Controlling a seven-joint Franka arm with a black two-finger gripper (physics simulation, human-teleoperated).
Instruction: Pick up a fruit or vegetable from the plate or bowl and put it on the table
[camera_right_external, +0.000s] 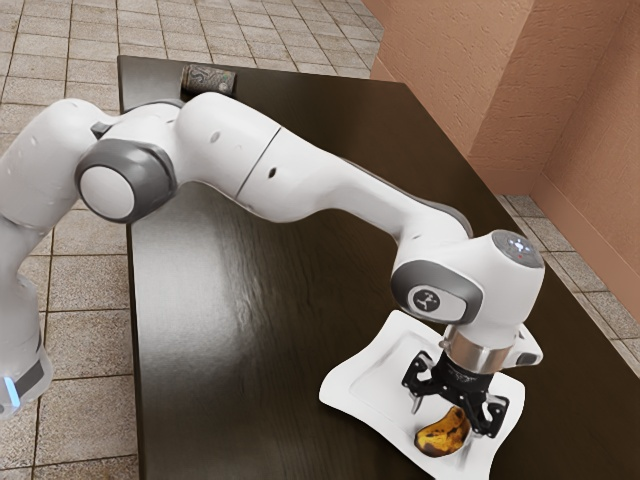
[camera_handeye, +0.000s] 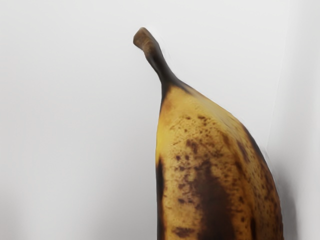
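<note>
My gripper (camera_right_external: 448, 412) is low over the white plate (camera_right_external: 372, 372) in the exterior view, open, with its two fingers well apart. The spotted yellow-brown banana (camera_right_external: 441, 438) lies on that plate, just under and partly between the fingers; neither finger can be seen pressing on it. Seen from the hand, the banana (camera_handeye: 210, 170) is large and close, its dark stem pointing away over the white plate surface (camera_handeye: 75, 100). Part of the banana's upper end is overlapped by the hand in the exterior view.
A dark patterned cylindrical object (camera_right_external: 209, 80) lies at the table's far edge, behind the arm. The dark table (camera_right_external: 230, 340) extends from the plate toward the exterior view's left. The plate has raised, wavy edges around the banana.
</note>
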